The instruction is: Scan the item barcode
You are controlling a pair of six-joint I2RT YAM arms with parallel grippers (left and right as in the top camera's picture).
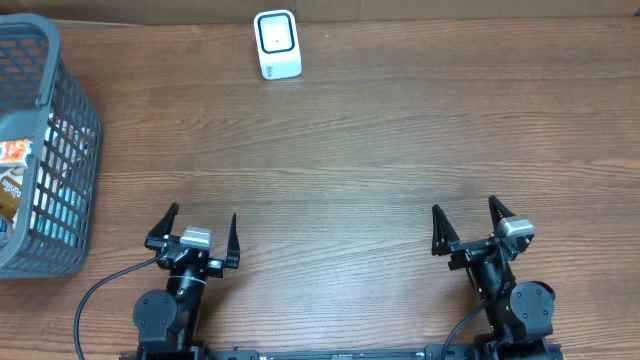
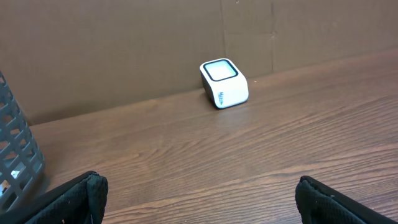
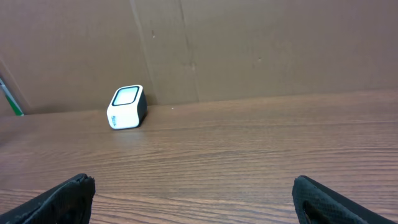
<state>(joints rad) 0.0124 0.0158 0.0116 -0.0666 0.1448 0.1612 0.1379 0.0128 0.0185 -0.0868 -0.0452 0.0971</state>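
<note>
A small white barcode scanner with a dark-framed window stands at the table's far edge; it also shows as the scanner in the left wrist view and the scanner in the right wrist view. Packaged items lie inside the grey basket at the far left. My left gripper is open near the front edge, nothing between its fingers. My right gripper is open too, at the front right, with bare wood between its fingers.
A brown cardboard wall backs the table behind the scanner. The basket's mesh corner shows at the left of the left wrist view. Wooden tabletop stretches between the grippers and the scanner.
</note>
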